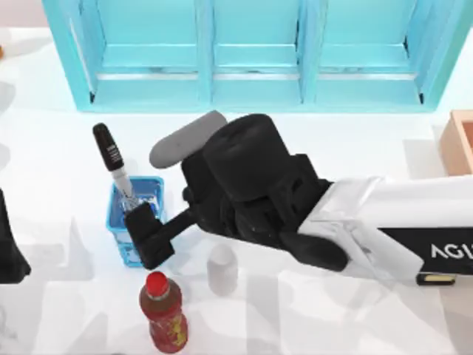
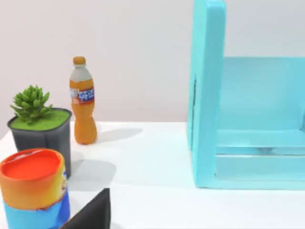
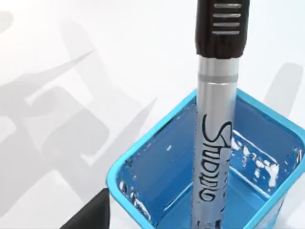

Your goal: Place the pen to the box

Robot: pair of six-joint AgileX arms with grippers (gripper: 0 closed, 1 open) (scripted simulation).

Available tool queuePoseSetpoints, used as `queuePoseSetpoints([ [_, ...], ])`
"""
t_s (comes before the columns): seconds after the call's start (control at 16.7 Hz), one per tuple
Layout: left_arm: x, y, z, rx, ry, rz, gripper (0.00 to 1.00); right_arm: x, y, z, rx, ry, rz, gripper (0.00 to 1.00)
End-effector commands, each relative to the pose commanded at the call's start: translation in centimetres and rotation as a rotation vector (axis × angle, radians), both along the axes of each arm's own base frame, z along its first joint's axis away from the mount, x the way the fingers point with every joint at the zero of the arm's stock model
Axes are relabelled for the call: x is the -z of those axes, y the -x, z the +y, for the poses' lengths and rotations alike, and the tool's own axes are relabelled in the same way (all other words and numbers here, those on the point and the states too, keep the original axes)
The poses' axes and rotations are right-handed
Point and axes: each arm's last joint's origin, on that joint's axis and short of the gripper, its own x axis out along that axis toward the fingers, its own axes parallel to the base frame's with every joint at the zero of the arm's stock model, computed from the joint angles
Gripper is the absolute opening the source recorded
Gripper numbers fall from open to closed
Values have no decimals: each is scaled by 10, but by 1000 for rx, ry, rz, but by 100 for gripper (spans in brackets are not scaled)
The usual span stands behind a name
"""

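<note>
The red-capped bottle (image 1: 163, 312) and a small white bottle (image 1: 222, 268) stand nearest. Behind them, the right end effector (image 1: 140, 231) is at the blue basket (image 1: 118, 222); whether it grips I cannot tell. The pen (image 1: 114, 164) stands tilted in that basket. The peach box (image 1: 457, 140) sits far right, the cyan cabinet (image 1: 251, 52) behind. The left end effector (image 1: 9, 251) is parked at the surface's left edge.

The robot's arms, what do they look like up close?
The right arm is white with a black panel carrying white letters "AGIL", cut off at the picture's edge. Its wrist is chunky matte black with a grey rounded cylinder on top, ending in the black two-finger right gripper. The left arm is a black shape at the table's left edge.
</note>
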Motion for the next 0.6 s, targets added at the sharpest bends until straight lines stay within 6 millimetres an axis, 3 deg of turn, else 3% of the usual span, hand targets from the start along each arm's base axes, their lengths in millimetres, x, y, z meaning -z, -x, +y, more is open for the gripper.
queuePoseSetpoints([
  [0.24,0,0,0,0,0,0,100,9,-18,18,3,-6,-4,100],
  [0.6,0,0,0,0,0,0,100,45,-47,58,2,-4,-4,100],
])
